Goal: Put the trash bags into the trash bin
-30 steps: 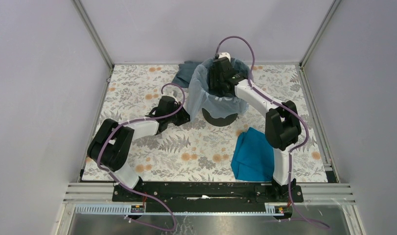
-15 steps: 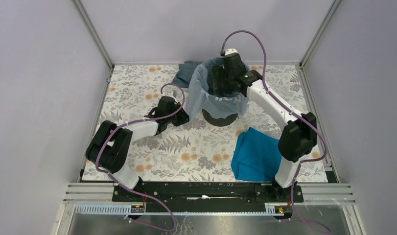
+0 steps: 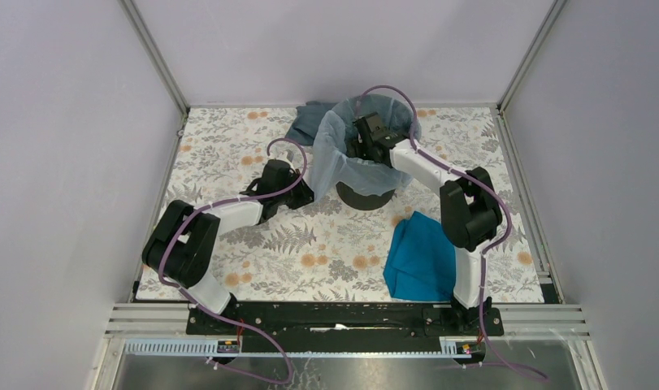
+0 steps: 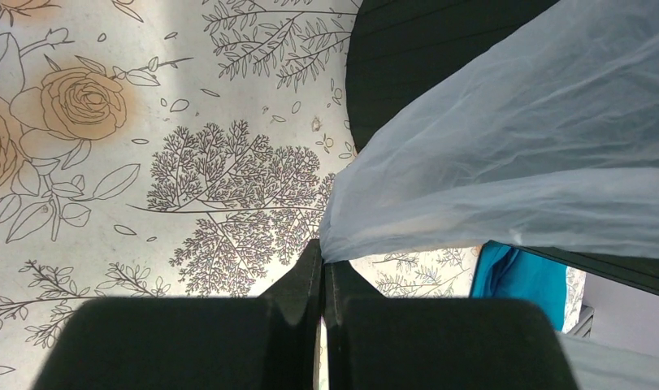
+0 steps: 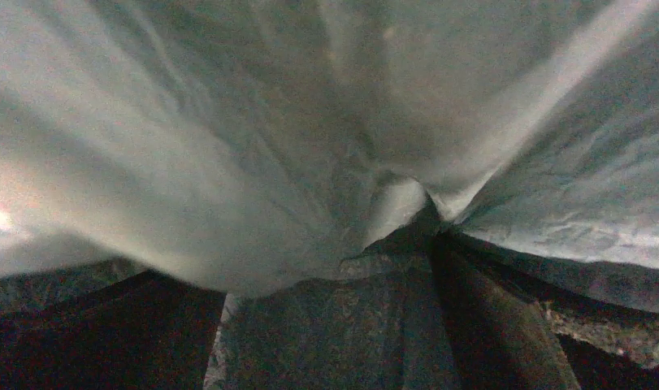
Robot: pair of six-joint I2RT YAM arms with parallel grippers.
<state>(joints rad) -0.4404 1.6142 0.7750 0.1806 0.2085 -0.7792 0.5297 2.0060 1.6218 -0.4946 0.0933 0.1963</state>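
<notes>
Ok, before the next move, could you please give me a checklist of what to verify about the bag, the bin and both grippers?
1. The left gripper is pinching the edge of the trash bag: ok.
2. The trash bin stands upright: ok.
3. The right gripper is inside the bin's mouth, within the bag: ok.
4. The right gripper's hold on the film: none, as the gripper is open.
5. The bag covers the whole rim: cannot tell, as the right arm hides part of it.
6. The teal cloth lies apart from the bin: ok.
</notes>
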